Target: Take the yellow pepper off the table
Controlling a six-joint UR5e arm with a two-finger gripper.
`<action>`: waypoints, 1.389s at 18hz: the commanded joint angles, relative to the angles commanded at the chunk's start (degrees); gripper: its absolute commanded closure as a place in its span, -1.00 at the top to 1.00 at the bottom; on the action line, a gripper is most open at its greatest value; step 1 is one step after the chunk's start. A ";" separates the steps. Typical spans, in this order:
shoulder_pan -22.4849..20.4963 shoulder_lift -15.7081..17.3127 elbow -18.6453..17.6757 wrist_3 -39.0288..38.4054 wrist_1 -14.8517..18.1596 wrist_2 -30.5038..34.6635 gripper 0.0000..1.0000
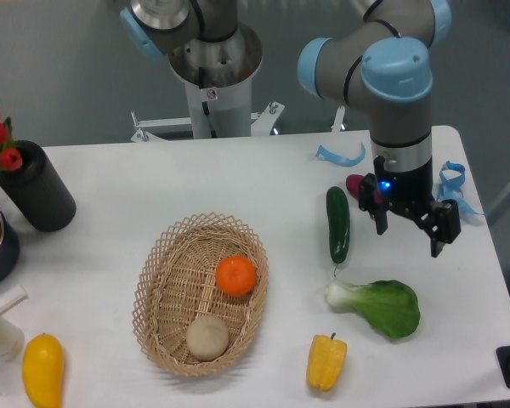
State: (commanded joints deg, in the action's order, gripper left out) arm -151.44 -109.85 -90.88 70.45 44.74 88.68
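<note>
The yellow pepper lies on the white table near the front edge, right of the basket; it is blocky and lobed. My gripper hangs at the right side of the table, above and to the right of the pepper, well apart from it. Its two black fingers are spread and hold nothing.
A wicker basket holds an orange and a pale round item. A cucumber and a bok choy lie between gripper and pepper. A smooth yellow fruit lies front left. A black vase stands left.
</note>
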 joint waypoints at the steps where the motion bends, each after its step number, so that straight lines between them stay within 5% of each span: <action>1: 0.27 -0.71 0.61 -3.10 -0.09 -0.09 1.00; 10: 4.66 -7.56 4.05 -15.16 -0.70 -0.88 1.00; 14: 5.63 -11.07 4.48 -15.78 -4.48 -0.53 1.00; 25: 9.06 -16.27 6.33 -18.51 -4.48 -1.76 1.00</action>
State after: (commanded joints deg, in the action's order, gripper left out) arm -142.38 -126.12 -84.55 51.94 40.25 86.92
